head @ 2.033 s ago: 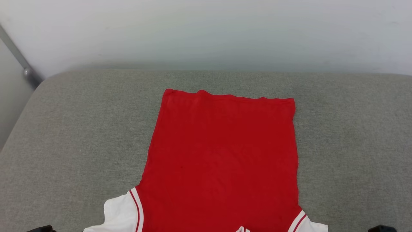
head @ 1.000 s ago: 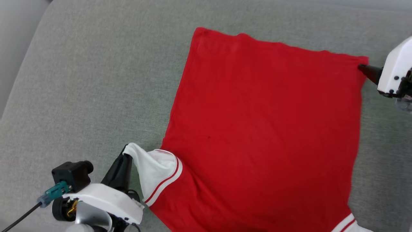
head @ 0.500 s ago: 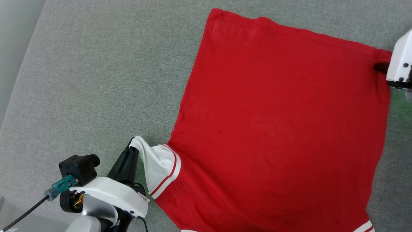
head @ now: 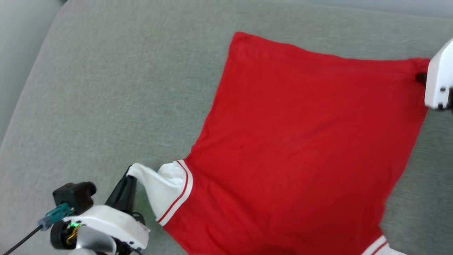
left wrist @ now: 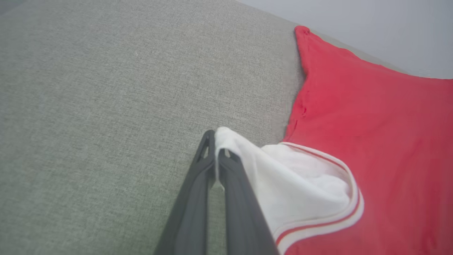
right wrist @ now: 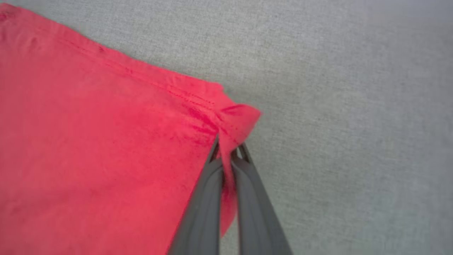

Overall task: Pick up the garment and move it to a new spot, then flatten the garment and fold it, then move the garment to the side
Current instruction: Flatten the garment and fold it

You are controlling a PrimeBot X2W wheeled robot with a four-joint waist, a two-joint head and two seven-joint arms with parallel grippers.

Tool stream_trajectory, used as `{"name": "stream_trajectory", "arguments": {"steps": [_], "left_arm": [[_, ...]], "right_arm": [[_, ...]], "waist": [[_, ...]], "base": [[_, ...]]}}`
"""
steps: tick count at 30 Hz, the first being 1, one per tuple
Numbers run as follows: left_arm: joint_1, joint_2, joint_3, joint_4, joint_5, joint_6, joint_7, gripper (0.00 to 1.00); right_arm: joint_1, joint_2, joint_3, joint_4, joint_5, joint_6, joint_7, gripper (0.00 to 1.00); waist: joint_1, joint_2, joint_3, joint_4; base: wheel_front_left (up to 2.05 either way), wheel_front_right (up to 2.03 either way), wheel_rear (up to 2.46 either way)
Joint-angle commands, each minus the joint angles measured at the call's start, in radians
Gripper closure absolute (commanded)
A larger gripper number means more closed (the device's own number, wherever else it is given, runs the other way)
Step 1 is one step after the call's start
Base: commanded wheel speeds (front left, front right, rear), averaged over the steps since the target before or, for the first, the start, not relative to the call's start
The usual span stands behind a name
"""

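1. The garment (head: 300, 141) lies spread on the grey fabric surface (head: 106, 88), plain red side up. Its hem end is farther from me and its sleeve end nearer.
2. My left claw (head: 129, 178) is pinched shut on the tip of the garment's white sleeve (head: 157, 187). In the left wrist view my two dark fingers (left wrist: 198, 198) meet at their ends with the white cloth caught between them.
3. That sleeve is drawn out to the left of the red body and rises to a small peak at the claw. A red-and-white striped trim (head: 178, 200) runs where the sleeve joins the red cloth.
4. My right claw (right wrist: 228, 150) is closed on the far right hem corner (right wrist: 237, 118) — the red cloth bunches there, and a fold of it runs down between the two fingers.
5. In the head view the right claw's white housing (head: 439, 81) sits at the right edge, with its dark tip touching that same corner.
6. The far left hem corner (head: 240, 35) lies flat on the surface, with nothing gripping it.
7. The second sleeve (head: 380, 246) — white with red stripes — shows at the bottom right edge of the head view.
8. The garment's right side edge curves inward between the held corner and the second sleeve.
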Motion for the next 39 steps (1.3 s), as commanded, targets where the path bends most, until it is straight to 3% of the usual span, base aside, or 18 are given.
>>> {"name": "stream_trajectory", "arguments": {"steps": [1, 6, 13, 20, 25, 26, 27, 28, 33, 39], "left_arm": [[0.014, 0.007, 0.007, -0.003, -0.005, 0.007, -0.001, 1.00], [0.073, 0.029, 0.034, -0.018, -0.015, 0.043, 0.004, 1.00], [0.132, 0.065, 0.068, -0.046, -0.026, 0.093, 0.030, 1.00], [0.181, 0.098, 0.096, -0.065, -0.032, 0.129, 0.053, 1.00], [0.203, 0.103, 0.095, -0.059, -0.040, 0.140, 0.068, 1.00], [0.205, 0.103, 0.093, -0.058, -0.041, 0.142, 0.071, 1.00], [0.206, 0.102, 0.091, -0.058, -0.042, 0.142, 0.073, 1.00], [0.205, 0.101, 0.089, -0.057, -0.044, 0.142, 0.074, 1.00], [0.185, 0.100, 0.080, -0.063, -0.038, 0.139, 0.081, 1.00], [0.137, 0.093, 0.072, -0.085, -0.020, 0.131, 0.069, 1.00]], "right_arm": [[0.043, -0.014, 0.016, -0.017, 0.015, -0.001, -0.002, 1.00], [0.206, -0.073, 0.057, -0.148, 0.079, -0.001, -0.011, 1.00], [0.557, -0.102, -0.024, -0.316, 0.128, -0.001, -0.004, 1.00], [0.926, -0.021, -0.134, -0.450, 0.142, -0.001, 0.018, 1.00], [1.063, 0.054, -0.149, -0.502, 0.137, -0.001, 0.030, 1.00], [1.071, 0.067, -0.148, -0.505, 0.137, -0.001, 0.027, 0.93], [1.069, 0.071, -0.146, -0.514, 0.130, -0.001, 0.009, 0.35], [1.056, 0.078, -0.148, -0.518, 0.126, -0.001, -0.013, 0.00], [0.966, 0.081, -0.136, -0.509, 0.130, -0.001, -0.137, 0.00], [0.759, 0.071, -0.118, -0.441, 0.138, -0.001, -0.382, 0.00]], "waist": [[-0.0001, 0.0000, -0.052, -0.055], [-0.0001, 0.0000, -0.131, -0.154], [-0.0001, 0.0000, -0.206, -0.266], [-0.0001, 0.0000, -0.253, -0.322], [-0.0001, 0.0000, -0.268, -0.334], [-0.0001, 0.0000, -0.270, -0.334], [-0.0001, 0.0000, -0.272, -0.333], [-0.0001, 0.0000, -0.273, -0.333], [-0.0001, 0.0000, -0.265, -0.319], [-0.0001, 0.0000, -0.197, -0.283]], "base": [[0.00, 0.00, 0.00], [0.00, 0.00, 0.00], [0.00, 0.00, 0.00], [0.00, 0.00, 0.00], [0.00, 0.00, 0.00], [0.00, 0.00, 0.00], [0.00, 0.00, 0.00], [0.00, 0.00, 0.00], [0.00, 0.00, 0.00], [0.00, 0.00, 0.00]]}}
